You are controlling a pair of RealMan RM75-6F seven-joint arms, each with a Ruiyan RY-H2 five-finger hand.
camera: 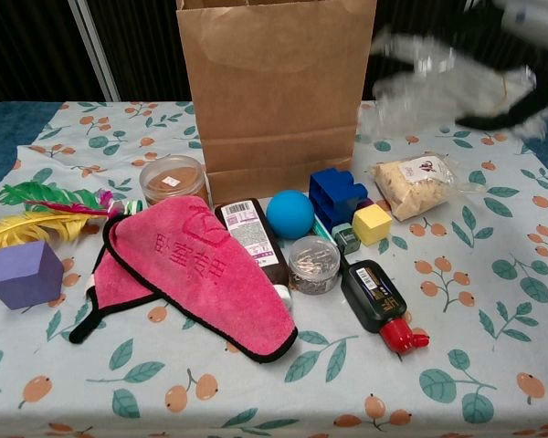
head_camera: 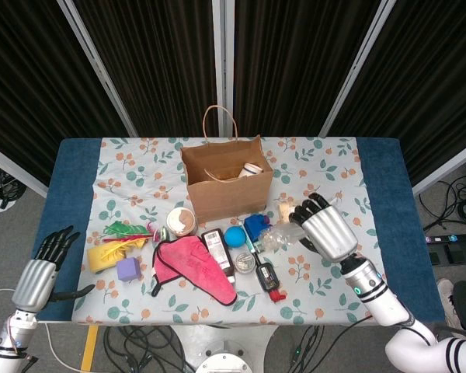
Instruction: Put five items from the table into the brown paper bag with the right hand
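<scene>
The left hand hangs off the table's left edge with its fingers spread and nothing in it. On the flowered tablecloth the yellow and green feathers lie at far left, with the purple cube just in front of them. The pink cloth spreads beside the cube, and the round tan-lidded jar sits behind it. The brown paper bag stands upright at the middle, open at the top, with a white item showing inside in the head view. In front of it lie the dark bottle with a white label, the blue ball, the small tin of clips, the blue block, the yellow cube and the black bottle with a red cap. The snack packet rests to the right. Above it, the right hand holds the bundle of clear plastic bags lifted off the table, blurred, beside the bag's right side.
</scene>
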